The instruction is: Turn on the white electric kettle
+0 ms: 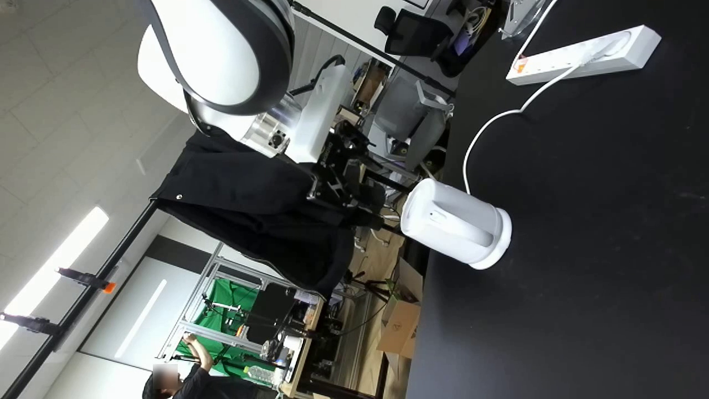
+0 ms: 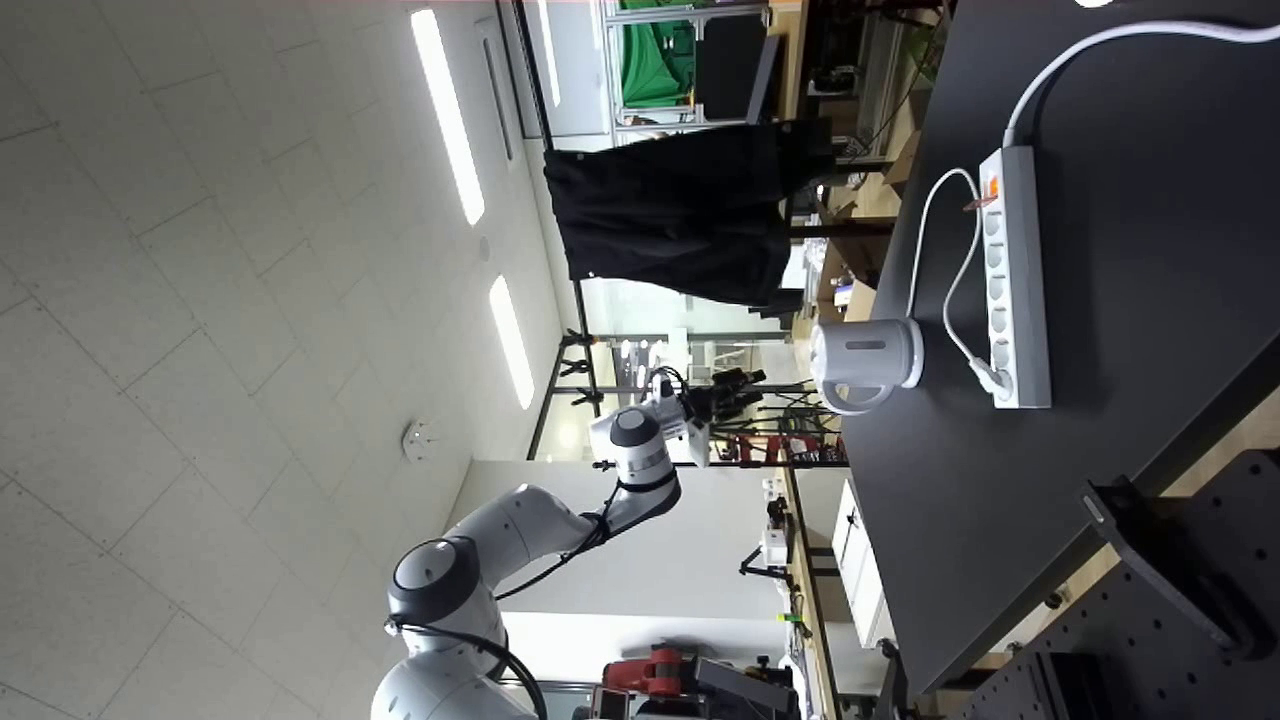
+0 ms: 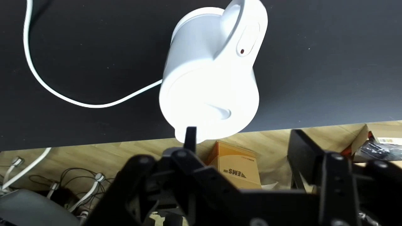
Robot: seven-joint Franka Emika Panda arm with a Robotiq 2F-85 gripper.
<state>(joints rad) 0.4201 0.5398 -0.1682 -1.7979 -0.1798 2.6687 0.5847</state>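
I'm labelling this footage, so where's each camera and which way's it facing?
Wrist view: arm-mounted, looking down on the kettle; the open tool shows.
An exterior view: sits on the kettle's handle side, facing it; arm and tool show.
An exterior view: on the power strip side, facing the kettle; more arm shows.
Both sideways exterior views share kettle, power strip, arm.

Your wrist view looks down close on the white electric kettle. Both exterior views, lying sideways, share it from farther off, facing its handle or its side.
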